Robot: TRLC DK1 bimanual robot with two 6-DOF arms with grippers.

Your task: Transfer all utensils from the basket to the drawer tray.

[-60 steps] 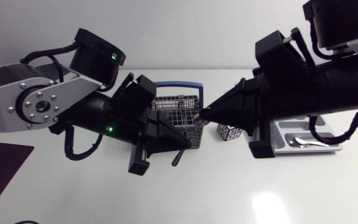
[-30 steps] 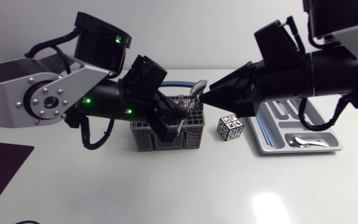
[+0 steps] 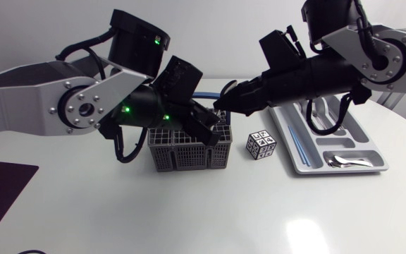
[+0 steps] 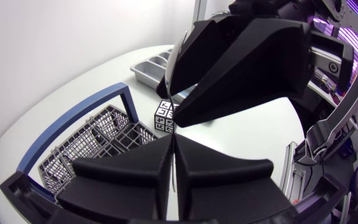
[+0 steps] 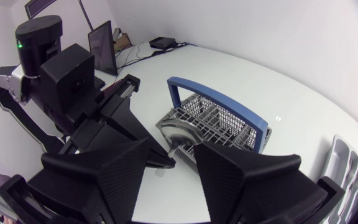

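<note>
A grey wire basket [image 3: 189,152] with a blue handle stands at mid-table. Above it my left gripper [image 3: 210,125] is shut on the handle of a metal spoon [image 3: 225,90], which points upward. In the left wrist view the shut fingers [image 4: 135,168] pinch the thin handle, and the spoon's bowl [image 4: 174,62] rises ahead. My right gripper [image 3: 224,99] comes in from the right. Its fingers stand apart on either side of the spoon's bowl [image 5: 179,134]. The grey drawer tray [image 3: 358,148] lies at the right with another spoon [image 3: 342,161] in its near compartment.
A small black-and-white patterned cube [image 3: 261,145] sits between the basket and the tray. A blue-handled utensil [image 3: 296,148] lies along the tray's left side. A dark mat [image 3: 2,187] covers the table's front left corner.
My left gripper has held the spoon at about the same height over the basket. My right gripper, shut a second ago, has opened and moved left around the spoon's bowl.
</note>
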